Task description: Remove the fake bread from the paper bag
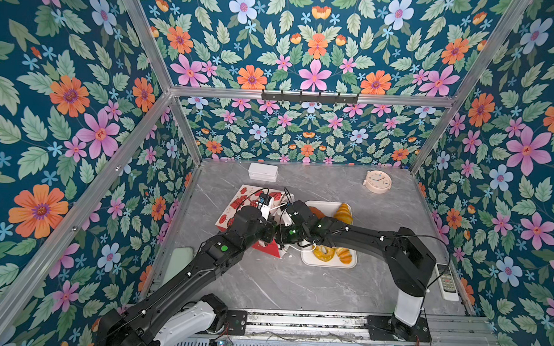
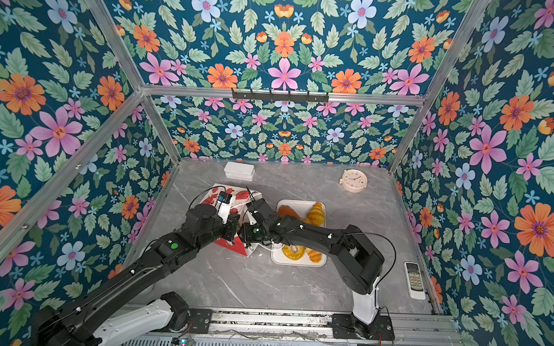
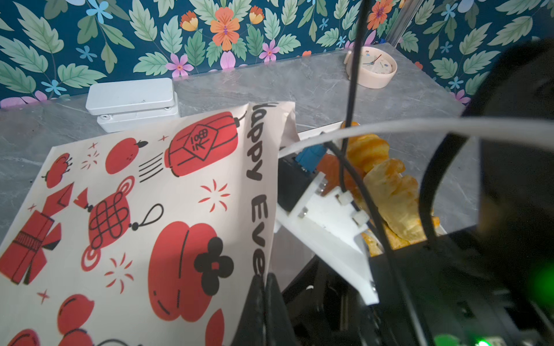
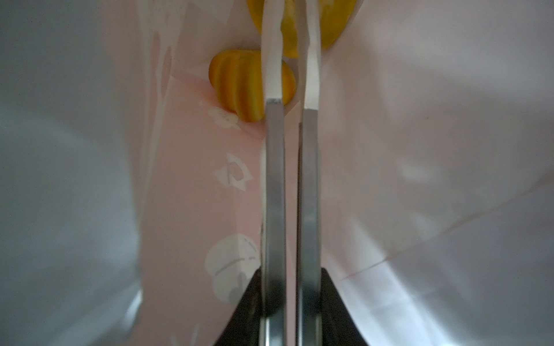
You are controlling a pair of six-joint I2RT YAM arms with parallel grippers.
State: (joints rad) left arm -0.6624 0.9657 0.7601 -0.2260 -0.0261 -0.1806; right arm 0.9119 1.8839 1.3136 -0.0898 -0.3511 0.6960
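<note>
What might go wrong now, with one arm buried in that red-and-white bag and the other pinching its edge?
The right end effector, deep in the paper bag, has its fingers barely apart; it may shove the fluted cake and yellow pastry against the bag's end instead of gripping one.
The left end effector pinches only the bag's edge, so the paper might slip free or tear if the other arm drags on it.

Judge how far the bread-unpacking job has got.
Done: a croissant, a ring doughnut and others lie on the white tray. In hand: left tool pinches the paper bag by its edge; right tool, slightly parted, reaches inside. Left: a fluted pastry and another yellow one inside.
</note>
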